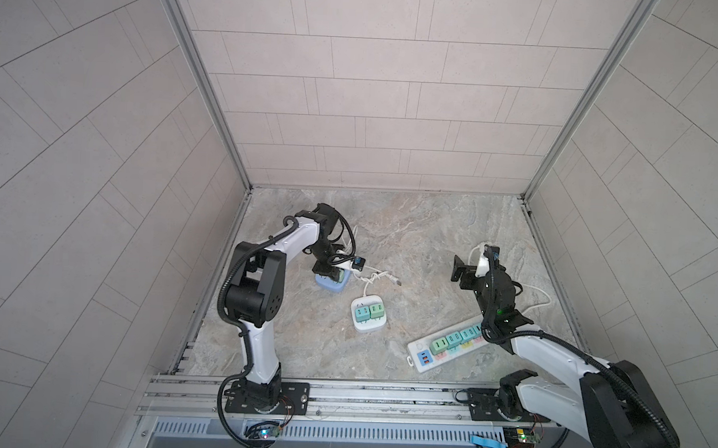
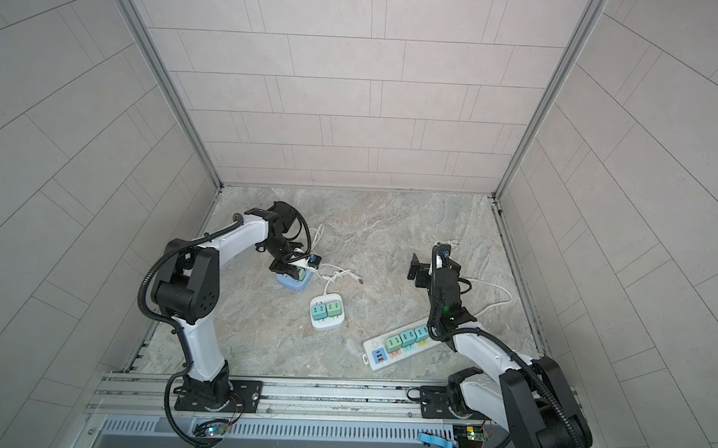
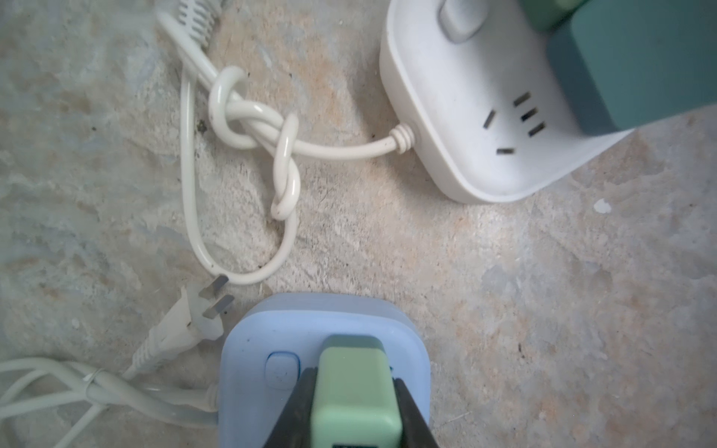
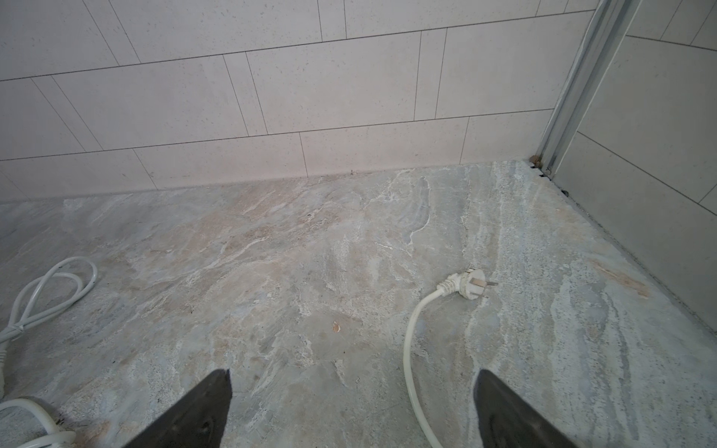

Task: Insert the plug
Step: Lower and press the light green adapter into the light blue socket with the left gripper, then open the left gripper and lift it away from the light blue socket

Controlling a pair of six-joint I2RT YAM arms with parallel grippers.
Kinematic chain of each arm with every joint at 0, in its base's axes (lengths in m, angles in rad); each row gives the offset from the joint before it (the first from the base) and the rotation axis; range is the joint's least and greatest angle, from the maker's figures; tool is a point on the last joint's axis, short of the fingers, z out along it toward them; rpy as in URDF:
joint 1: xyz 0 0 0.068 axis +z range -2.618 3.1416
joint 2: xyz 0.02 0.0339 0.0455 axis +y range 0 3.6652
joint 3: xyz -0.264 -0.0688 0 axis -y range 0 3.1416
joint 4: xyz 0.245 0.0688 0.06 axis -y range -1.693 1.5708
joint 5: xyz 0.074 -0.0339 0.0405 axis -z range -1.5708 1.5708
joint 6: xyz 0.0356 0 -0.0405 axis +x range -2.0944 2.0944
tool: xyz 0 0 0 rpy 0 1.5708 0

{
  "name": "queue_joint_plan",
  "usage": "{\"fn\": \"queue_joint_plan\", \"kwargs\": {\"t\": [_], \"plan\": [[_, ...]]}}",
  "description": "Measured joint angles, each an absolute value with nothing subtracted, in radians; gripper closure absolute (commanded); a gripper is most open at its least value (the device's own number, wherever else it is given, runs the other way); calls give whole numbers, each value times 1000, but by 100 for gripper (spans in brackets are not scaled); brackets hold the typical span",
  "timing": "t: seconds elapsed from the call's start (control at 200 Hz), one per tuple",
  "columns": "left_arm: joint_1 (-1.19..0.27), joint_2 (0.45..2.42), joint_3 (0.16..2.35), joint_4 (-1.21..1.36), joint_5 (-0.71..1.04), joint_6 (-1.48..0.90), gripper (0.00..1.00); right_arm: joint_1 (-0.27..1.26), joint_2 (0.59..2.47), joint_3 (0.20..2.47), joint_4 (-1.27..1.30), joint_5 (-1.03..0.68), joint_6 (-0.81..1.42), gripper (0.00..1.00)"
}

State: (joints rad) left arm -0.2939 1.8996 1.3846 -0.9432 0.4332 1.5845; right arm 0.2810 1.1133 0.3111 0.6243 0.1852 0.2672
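Observation:
My left gripper point(image 3: 354, 377) is shut on a light green plug point(image 3: 355, 391), one black finger on each side. The plug stands on the top face of a pale blue socket cube point(image 3: 252, 349), beside its button; the prongs are hidden. Both top views show this at the floor's left: plug point(image 1: 339, 275) on blue socket point(image 1: 329, 286), and plug point(image 2: 301, 275) on blue socket point(image 2: 291, 284). My right gripper point(image 4: 353, 376) is open above bare floor, nothing between its fingers; it hangs at mid-right point(image 1: 460, 274).
A white square socket point(image 1: 365, 327) carries two green plugs, with its knotted cord point(image 3: 248, 116) alongside. A long power strip point(image 1: 420, 352) with several plugs lies at front right. Loose white plugs lie on the floor point(image 3: 198, 314) point(image 4: 471, 287).

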Motion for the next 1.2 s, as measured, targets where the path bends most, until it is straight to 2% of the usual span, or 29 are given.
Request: {"fn": "queue_joint_plan", "kwargs": {"t": [0.1, 0.135, 0.195, 0.35, 0.365, 0.39, 0.42, 0.495, 0.505, 0.515, 0.53, 0.726, 0.896, 0.991, 1.066, 1.201], "plan": [[-331, 1894, 1380, -940, 422, 1553, 100, 280, 1113, 304, 624, 186, 268, 1], [-337, 1895, 1383, -942, 419, 1543, 92, 280, 1113, 304, 624, 186, 268, 0], [-342, 1901, 1391, -949, 416, 1532, 70, 280, 1112, 304, 624, 186, 268, 0], [-343, 1929, 1396, -961, 384, 1504, 57, 280, 1108, 303, 624, 186, 268, 0], [-343, 1937, 1394, -962, 379, 1498, 53, 280, 1108, 303, 624, 186, 268, 0], [-343, 1940, 1398, -963, 384, 1493, 40, 280, 1108, 303, 624, 186, 268, 0], [-342, 1940, 1398, -960, 382, 1489, 29, 280, 1108, 303, 624, 186, 269, 0], [-336, 1938, 1403, -976, 389, 1463, 22, 280, 1106, 303, 624, 186, 270, 0], [-335, 1937, 1403, -976, 390, 1461, 16, 280, 1106, 303, 624, 186, 270, 0], [-333, 1937, 1404, -976, 391, 1459, 5, 280, 1106, 303, 624, 186, 270, 0], [-332, 1937, 1404, -977, 392, 1454, 1, 280, 1106, 303, 624, 186, 270, 0], [-321, 1860, 1403, -952, 421, 1404, 0, 280, 1106, 303, 624, 186, 270, 0], [-318, 1620, 1361, -783, 443, 1222, 0, 280, 1106, 304, 619, 189, 270, 0], [-321, 1433, 1254, -491, 359, 918, 0, 274, 1111, 338, 558, 198, 274, 2], [-323, 1303, 1173, -255, 190, 608, 0, 268, 1110, 392, 490, 210, 283, 0], [-233, 1114, 1080, -36, -30, 91, 0, 267, 1048, 490, 347, 236, 319, 0]]}}
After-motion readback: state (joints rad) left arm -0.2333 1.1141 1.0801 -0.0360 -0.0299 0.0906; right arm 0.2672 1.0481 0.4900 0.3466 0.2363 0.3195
